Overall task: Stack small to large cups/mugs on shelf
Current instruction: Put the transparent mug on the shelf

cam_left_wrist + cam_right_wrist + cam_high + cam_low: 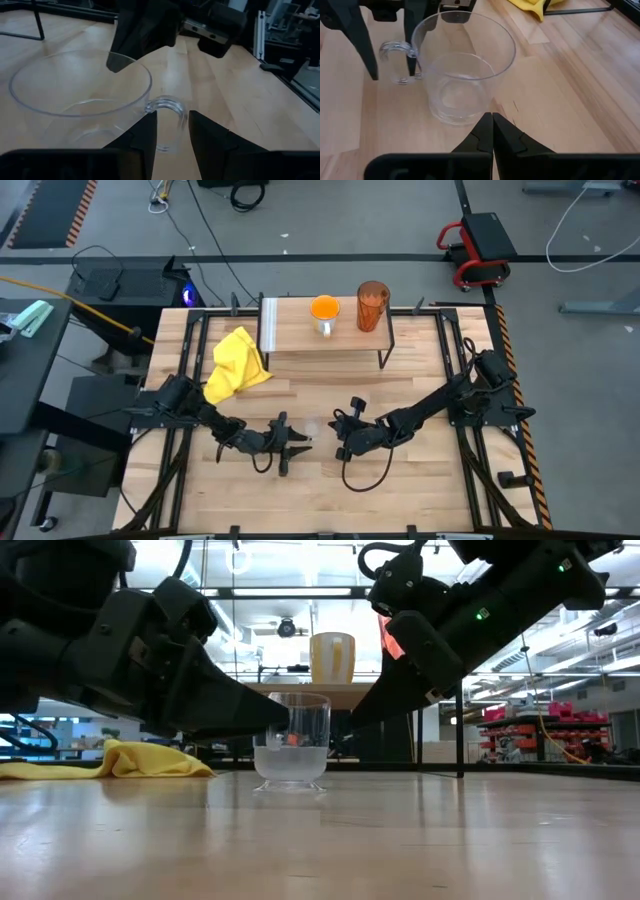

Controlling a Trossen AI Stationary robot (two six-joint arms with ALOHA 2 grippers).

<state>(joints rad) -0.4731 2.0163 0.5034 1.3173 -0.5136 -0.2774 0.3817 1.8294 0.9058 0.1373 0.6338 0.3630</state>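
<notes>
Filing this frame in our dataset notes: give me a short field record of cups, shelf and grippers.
clear glass cup: upright on the table
left gripper: open, fingers either side of the cup's handle
right gripper: shut, at the cup's opposite side
shelf: holds orange mug and amber tumbler
yellow cloth: beside the shelf

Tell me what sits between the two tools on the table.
The clear glass cup, upright on the tabletop, shows in the high view between the left tool and the shut right tool.
</notes>
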